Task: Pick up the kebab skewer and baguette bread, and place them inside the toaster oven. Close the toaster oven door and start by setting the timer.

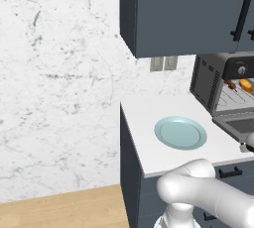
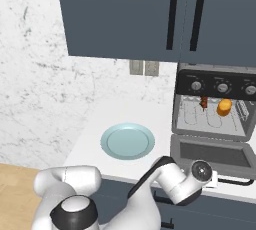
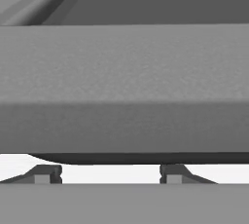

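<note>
The toaster oven [image 2: 212,99] stands at the counter's right end. Its door [image 2: 212,153] lies folded down flat. Inside, on the wire rack, sit the kebab skewer [image 2: 203,103] and, to its right, the golden baguette bread [image 2: 224,107]; both also appear as the skewer [image 1: 231,85] and bread [image 1: 246,85] in the left base view. Three round knobs sit on the black control strip [image 2: 222,88]; I cannot tell which is the timer. My gripper [image 2: 210,176] hovers at the door's front edge. In the hand view the gripper [image 3: 109,175] is open, with the door's grey edge [image 3: 124,91] just beyond its fingertips [image 3: 46,174].
A pale blue plate [image 2: 127,141] lies bare on the white counter [image 2: 95,129], left of the oven. Dark upper cabinets [image 2: 150,14] hang above the oven. The counter ends at its left edge, beside a marble wall [image 1: 59,73].
</note>
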Tool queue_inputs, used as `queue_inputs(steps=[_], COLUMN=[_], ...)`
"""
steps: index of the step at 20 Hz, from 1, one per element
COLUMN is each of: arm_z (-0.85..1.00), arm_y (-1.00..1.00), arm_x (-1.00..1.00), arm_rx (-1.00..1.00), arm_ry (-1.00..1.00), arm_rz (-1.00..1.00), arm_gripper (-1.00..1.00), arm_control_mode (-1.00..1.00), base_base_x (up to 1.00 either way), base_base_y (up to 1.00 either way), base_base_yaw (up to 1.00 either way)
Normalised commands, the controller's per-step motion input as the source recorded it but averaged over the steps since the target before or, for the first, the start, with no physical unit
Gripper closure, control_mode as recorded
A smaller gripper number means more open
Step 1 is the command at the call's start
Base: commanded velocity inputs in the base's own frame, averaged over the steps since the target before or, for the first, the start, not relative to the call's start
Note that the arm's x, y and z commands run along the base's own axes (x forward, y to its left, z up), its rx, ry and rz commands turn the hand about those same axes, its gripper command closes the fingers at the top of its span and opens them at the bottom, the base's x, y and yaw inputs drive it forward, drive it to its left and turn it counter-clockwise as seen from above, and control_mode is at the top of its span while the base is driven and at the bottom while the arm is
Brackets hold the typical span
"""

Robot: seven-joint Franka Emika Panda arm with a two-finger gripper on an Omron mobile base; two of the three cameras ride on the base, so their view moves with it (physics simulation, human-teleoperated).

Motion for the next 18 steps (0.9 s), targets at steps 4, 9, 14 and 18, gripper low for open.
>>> queue_inputs(steps=[4,9,14,18], arm_z=[0.18,0.29,0.30,0.32], arm_y=[0.14,0.27,0.43,0.50], arm_x=[0.55,0.55,0.56,0.58], arm_rx=[0.00,0.00,0.00,0.00], arm_ry=[-0.06,-0.03,-0.13,-0.22], arm_rz=[-0.11,-0.13,-0.12,-0.10], arm_gripper=[-1.00,-1.00,-1.00,-1.00], arm_control_mode=[-1.00,-1.00,-1.00,-1.00], base_base_x=[0.00,0.00,0.00,0.00], base_base_y=[0.00,0.00,0.00,0.00], base_base_yaw=[0.00,0.00,0.00,0.00])
